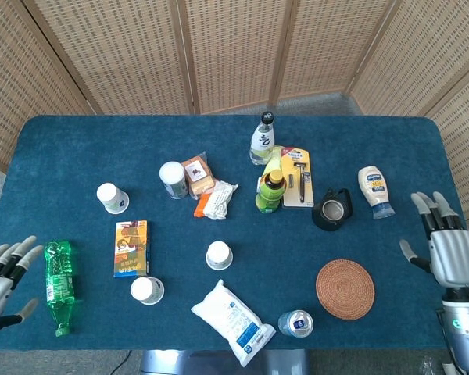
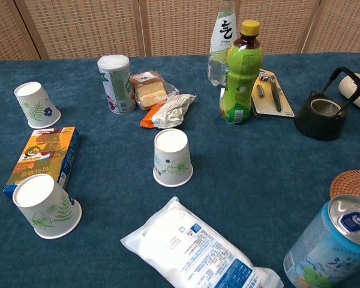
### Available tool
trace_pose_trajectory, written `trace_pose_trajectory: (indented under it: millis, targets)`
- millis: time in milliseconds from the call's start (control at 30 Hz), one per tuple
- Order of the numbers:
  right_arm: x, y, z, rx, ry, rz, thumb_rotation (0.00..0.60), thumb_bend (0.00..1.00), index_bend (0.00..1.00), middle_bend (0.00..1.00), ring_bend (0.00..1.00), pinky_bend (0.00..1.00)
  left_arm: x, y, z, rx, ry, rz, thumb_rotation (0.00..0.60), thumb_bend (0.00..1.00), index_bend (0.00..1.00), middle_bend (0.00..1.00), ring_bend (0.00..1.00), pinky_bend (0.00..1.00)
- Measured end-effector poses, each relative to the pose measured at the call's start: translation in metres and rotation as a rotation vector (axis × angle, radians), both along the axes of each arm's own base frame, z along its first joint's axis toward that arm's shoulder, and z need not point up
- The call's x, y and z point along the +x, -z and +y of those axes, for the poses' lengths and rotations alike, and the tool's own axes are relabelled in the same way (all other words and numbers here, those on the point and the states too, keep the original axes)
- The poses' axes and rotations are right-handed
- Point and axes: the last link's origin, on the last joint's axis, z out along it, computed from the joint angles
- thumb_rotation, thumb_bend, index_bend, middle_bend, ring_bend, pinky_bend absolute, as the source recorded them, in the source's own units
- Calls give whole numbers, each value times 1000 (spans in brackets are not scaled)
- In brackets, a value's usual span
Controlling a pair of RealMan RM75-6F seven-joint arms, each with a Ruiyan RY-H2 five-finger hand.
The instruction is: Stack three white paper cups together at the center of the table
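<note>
Three white paper cups with leaf prints stand upside down and apart on the blue table. One cup [image 1: 219, 255] [image 2: 173, 157] is near the centre. A second cup [image 1: 147, 291] [image 2: 45, 206] is at the front left, beside an orange box. The third cup [image 1: 112, 198] [image 2: 36, 104] is further back on the left. My right hand [image 1: 446, 244] hovers open over the table's right side, holding nothing. My left hand [image 1: 1, 273] is open over the left edge, beside a green bottle. Neither hand shows in the chest view.
A green bottle [image 1: 59, 285] lies at the left edge. An orange box [image 1: 130, 248], a white pouch [image 1: 233, 320], a can [image 1: 295, 323] and a coaster [image 1: 345, 290] sit in front. A tin [image 1: 173, 180], snacks [image 1: 207, 187], bottles [image 1: 270, 191], a kettle [image 1: 331, 210] and a mayonnaise bottle [image 1: 375, 191] stand behind.
</note>
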Motion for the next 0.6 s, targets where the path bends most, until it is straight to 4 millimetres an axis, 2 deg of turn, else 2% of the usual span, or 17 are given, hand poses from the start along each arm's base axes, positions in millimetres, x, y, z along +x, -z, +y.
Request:
trace_pose_trajectory:
  millis: [133,267,600]
  targets:
    - [-7,-3,6,-7,12,-11,600,340,61,132,0,218,9,11,8,-41,28,17,600,358,0,0,0,85]
    - [-9,-8,12,-26,11,3,600,340,62,135,0,218,19,26,16,-95,68,51,600,358,0,0,0,150]
    - [-8,-20,19,-60,8,-10,600,341,63,137,0,218,48,78,38,-245,179,140,600,358,0,0,0,138]
